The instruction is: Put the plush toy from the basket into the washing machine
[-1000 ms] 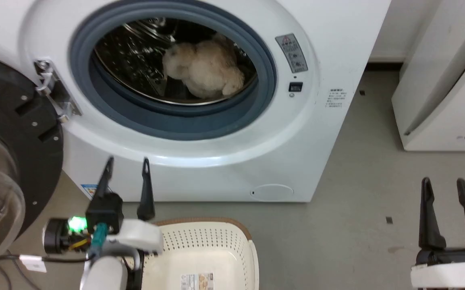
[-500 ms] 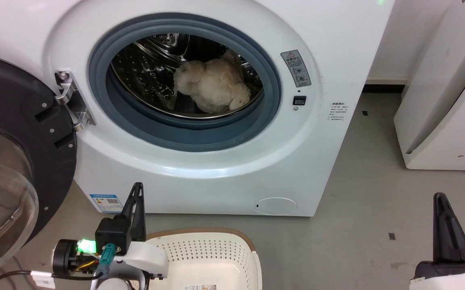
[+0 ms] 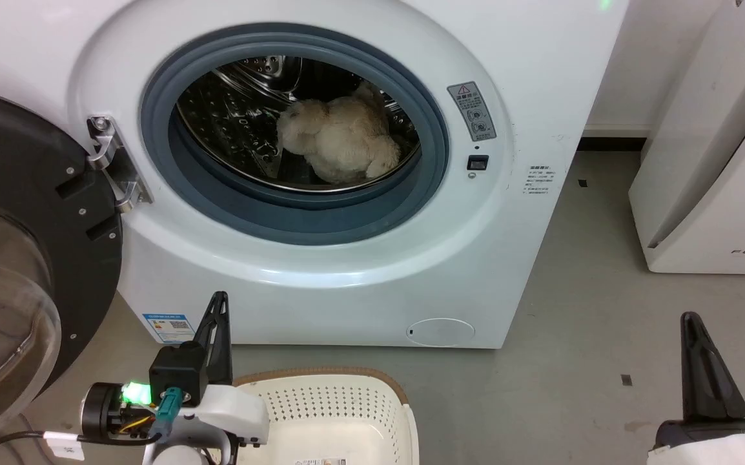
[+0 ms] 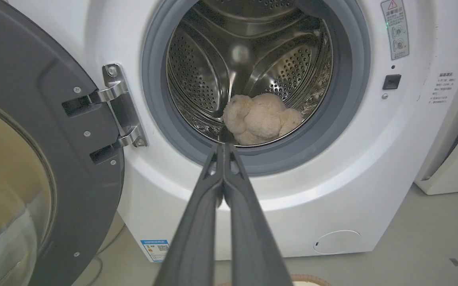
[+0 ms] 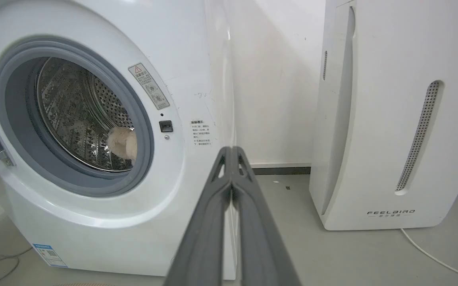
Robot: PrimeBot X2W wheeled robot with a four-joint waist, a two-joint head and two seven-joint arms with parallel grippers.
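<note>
The basket (image 3: 321, 397) stands on the floor, with the left gripper (image 3: 219, 298) at its left corner and the right gripper (image 3: 689, 318) well off to the right, both with fingers pressed together on nothing. Beyond, the washing machine (image 3: 346, 284) has its door (image 3: 30, 194) swung open; the plush toy (image 3: 340, 145) lies in the drum

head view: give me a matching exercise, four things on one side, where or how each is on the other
1 plush toy
2 basket
3 door
4 left gripper

a swung open
b shut, holding nothing
c in the drum
d on the floor

Pairs: 1-c, 2-d, 3-a, 4-b
</note>
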